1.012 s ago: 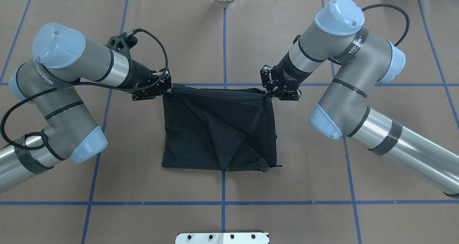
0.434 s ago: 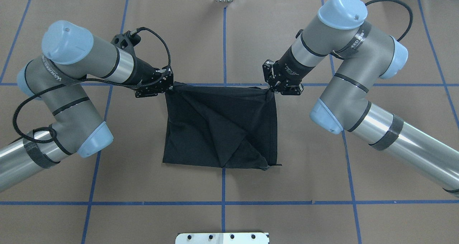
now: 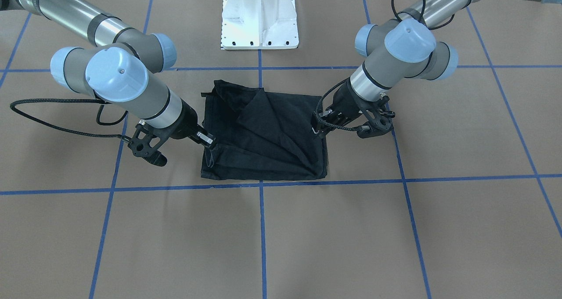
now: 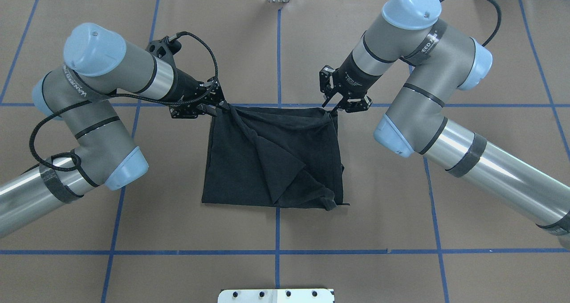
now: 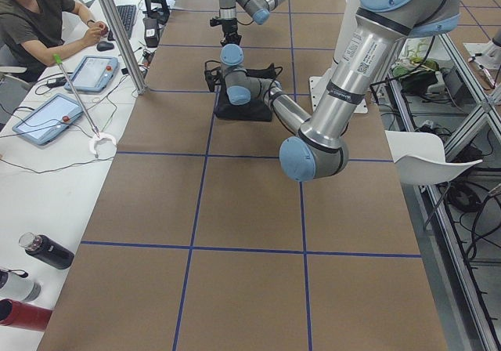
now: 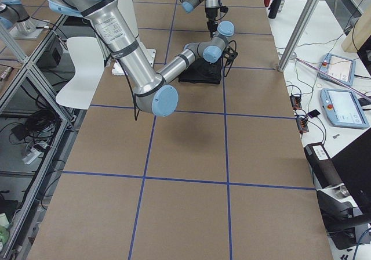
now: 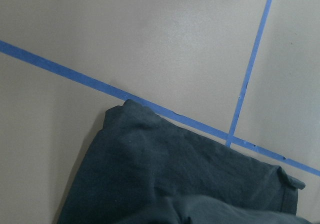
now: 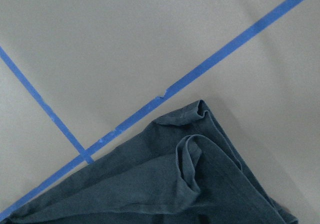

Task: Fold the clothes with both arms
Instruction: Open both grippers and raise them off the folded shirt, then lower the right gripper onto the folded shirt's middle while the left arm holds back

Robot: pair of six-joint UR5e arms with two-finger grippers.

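Clock set on the overhead view, 12 o'clock pointing away from the robot.

Nearest, 6 o'clock: the robot's white base plate (image 4: 276, 295). The brown desk (image 4: 178, 232) is gridded with blue tape lines (image 4: 356, 251).

Centre of desk: black T-shirt (image 4: 267, 160), already in a rough rectangle. Plain black faces up and no logo shows. The near hem lies flat on the desk, short of the tape line on its 6 o'clock side. A loose triangular flap lies diagonally over the top layer, its point toward 5 o'clock. The near right corner is ragged, with a small tail sticking out.

Far edge, 12 o'clock side: both corners are being let go.
- Left pincer (image 4: 218, 108), at 10 o'clock of the shirt, is opening at the far left corner. The cloth bunches and draws up into its tips.
- Right pincer (image 4: 335, 107), at 2 o'clock, has its tips at the far right corner. The front camera shows cloth peaking up to it, but it is opening to let go of that corner too.
- The edge between them runs nearly straight along another tape line.

Why let go: the edge is already spread, so both pincers can leave it. Judgement: the next step is to leave that edge and turn to the loose flap. Risk: the loose flap may drag and wrinkle.

Farthest out: left arm (image 4: 111, 71) and right arm (image 4: 414, 40) reach in from 9 and 3 o'clock, elbows out, neither crossing over the cloth.
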